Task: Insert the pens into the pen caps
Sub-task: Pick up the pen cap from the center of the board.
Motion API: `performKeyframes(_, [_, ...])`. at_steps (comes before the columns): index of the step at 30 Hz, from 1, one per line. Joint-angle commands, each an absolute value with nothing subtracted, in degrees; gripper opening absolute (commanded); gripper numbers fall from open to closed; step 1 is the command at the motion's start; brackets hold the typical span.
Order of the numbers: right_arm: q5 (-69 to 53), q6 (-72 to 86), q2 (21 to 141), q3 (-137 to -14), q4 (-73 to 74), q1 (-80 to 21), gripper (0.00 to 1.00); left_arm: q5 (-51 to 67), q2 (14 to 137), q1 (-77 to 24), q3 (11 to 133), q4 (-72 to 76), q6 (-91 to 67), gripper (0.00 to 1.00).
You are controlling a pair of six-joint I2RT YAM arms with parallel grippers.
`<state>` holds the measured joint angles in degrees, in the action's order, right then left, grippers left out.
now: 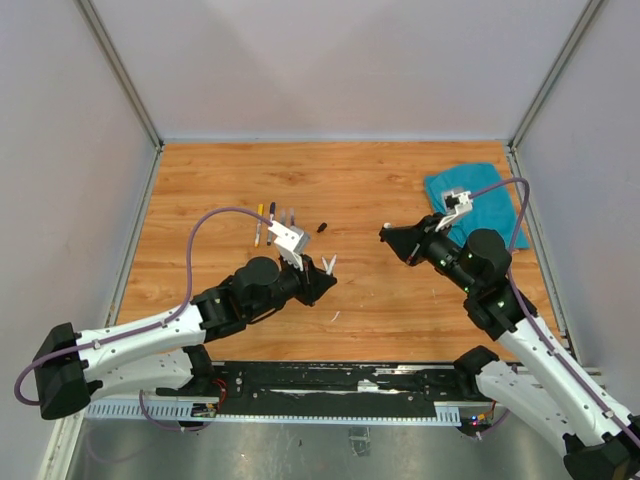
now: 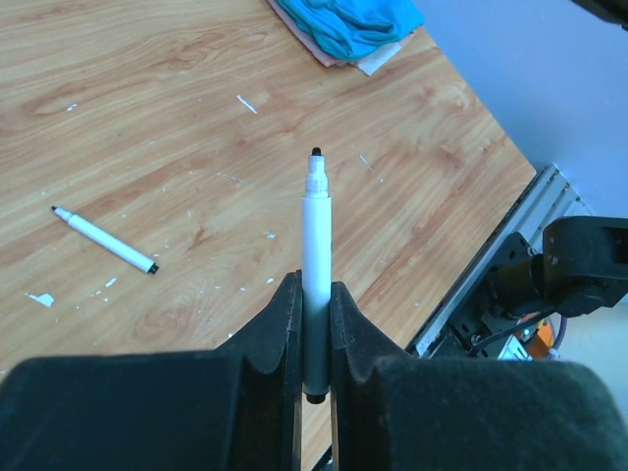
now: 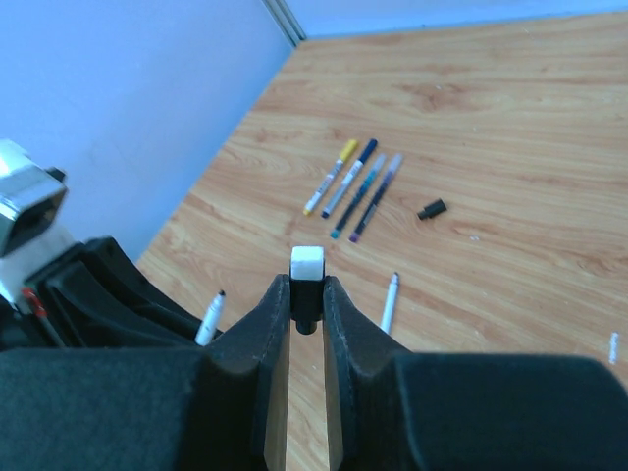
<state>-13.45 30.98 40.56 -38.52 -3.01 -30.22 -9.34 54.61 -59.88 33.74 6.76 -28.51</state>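
Observation:
My left gripper [image 2: 316, 289] is shut on a white pen [image 2: 316, 235], whose uncapped black tip points up and away from the jaws. In the top view that gripper [image 1: 322, 272] hovers over the middle of the table. My right gripper [image 3: 306, 294] is shut on a short black pen cap with a white end [image 3: 307, 267]. It faces the left gripper from the right [image 1: 388, 234], a short gap apart. A second uncapped white pen [image 3: 390, 302] lies on the wood [image 2: 103, 240]. A loose black pen cap [image 3: 432, 209] lies beyond it [image 1: 322, 227].
Several capped pens lie side by side at the back left [image 3: 353, 186], one with a yellow end [image 3: 331, 177]. A teal cloth [image 1: 478, 200] lies at the back right. Pale scraps dot the wood [image 2: 245, 103]. Grey walls enclose the table.

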Motion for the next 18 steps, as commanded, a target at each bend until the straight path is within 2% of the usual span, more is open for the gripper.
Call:
performKeyframes(1, [-13.8,37.5,41.6,-37.7,-13.3,-29.6,0.07,-9.4,53.1,-60.7,32.4,12.5,-27.7,0.01])
performKeyframes(2, [-14.5,38.5,42.4,-38.0,-14.7,-29.6,0.1,-9.1,52.7,-60.7,32.1,12.9,-27.4,0.01])
performKeyframes(6, [-18.1,41.2,46.0,-37.4,-22.1,-29.6,0.09,-8.4,52.0,-60.7,31.6,13.6,-26.6,0.0])
performKeyframes(11, [-23.7,44.3,50.9,-38.1,-26.2,-29.9,0.01,-7.8,52.1,-60.7,31.7,14.6,-26.5,0.0])
performKeyframes(17, [-23.9,48.1,52.0,-34.6,-34.1,-30.1,0.01,-8.5,51.3,-60.7,30.7,16.7,-27.1,0.0])
performKeyframes(18, [-24.2,48.5,52.2,-34.2,-35.1,-30.1,0.04,-8.7,51.1,-60.6,30.6,16.9,-27.1,0.0])
